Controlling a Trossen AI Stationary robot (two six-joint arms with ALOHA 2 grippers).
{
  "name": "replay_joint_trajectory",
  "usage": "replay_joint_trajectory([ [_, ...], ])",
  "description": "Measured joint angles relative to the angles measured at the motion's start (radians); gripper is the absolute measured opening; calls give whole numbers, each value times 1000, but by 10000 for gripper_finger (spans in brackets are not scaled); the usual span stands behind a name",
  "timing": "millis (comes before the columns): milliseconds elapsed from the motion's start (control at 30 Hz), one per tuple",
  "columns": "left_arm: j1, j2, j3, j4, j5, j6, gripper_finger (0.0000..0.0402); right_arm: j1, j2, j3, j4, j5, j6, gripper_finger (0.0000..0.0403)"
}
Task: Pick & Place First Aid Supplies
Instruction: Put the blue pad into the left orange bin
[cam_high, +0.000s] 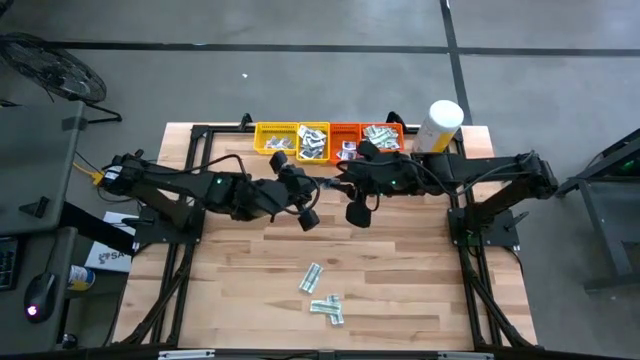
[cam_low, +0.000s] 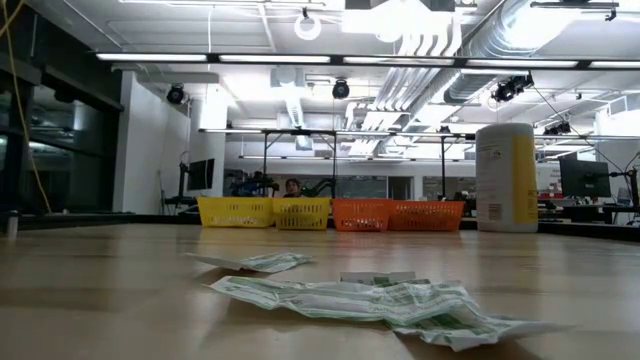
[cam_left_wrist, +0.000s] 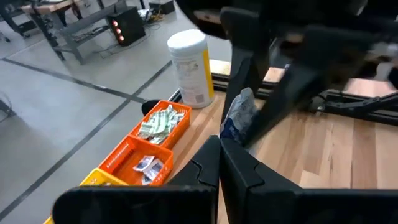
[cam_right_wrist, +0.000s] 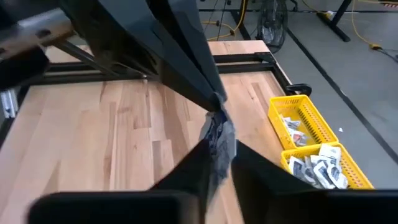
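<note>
A small white packet with a dark blue patch (cam_left_wrist: 239, 115) (cam_right_wrist: 217, 134) hangs high above the table's middle, between my two grippers. My left gripper (cam_left_wrist: 219, 148) comes from the table's left and is shut on it. My right gripper (cam_right_wrist: 219, 165) comes from the right and is still closing on it. In the high view the two meet in front of the trays (cam_high: 328, 186). Other white-and-green packets (cam_high: 310, 277) (cam_high: 328, 306) (cam_low: 380, 298) lie flat on the wood near the front edge. The low view shows neither gripper. My left gripper pinches one edge of the packet (cam_right_wrist: 215, 107) between the free ends of its shut fingers. The fingers slant slightly down from the table's left. The packet is clear of the table. My right gripper has the packet's opposite end (cam_right_wrist: 217, 155) between its two fingers (cam_left_wrist: 280, 93). They slant down from the table's right. The packet stands crumpled between the two sets of fingertips.
Along the far edge stand two yellow trays (cam_high: 262, 130) (cam_high: 313, 128) and two orange trays (cam_high: 345, 127) (cam_high: 398, 128), all holding packets. A tall white-and-yellow canister (cam_high: 440, 125) stands to their right. Bare wood lies between the trays and the loose packets.
</note>
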Motion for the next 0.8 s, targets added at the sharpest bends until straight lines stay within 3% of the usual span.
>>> replay_joint_trajectory([
  [133, 0, 0, 0, 9, 14, 22, 0, 0, 0, 0, -4, 15, -8, 8],
  [367, 9, 0, 0, 6, 15, 24, 5, -6, 0, 0, -9, 26, -14, 3],
  [567, 40, -25, -2, -73, 18, 67, 72, -38, -2, 1, -83, 61, 3, 1],
  [700, 65, -83, -2, -218, -18, 47, 119, -72, -13, 1, -191, 98, 37, 1],
  [800, 86, -128, -2, -347, -33, 20, 133, -116, -16, 1, -275, 100, 38, 1],
])
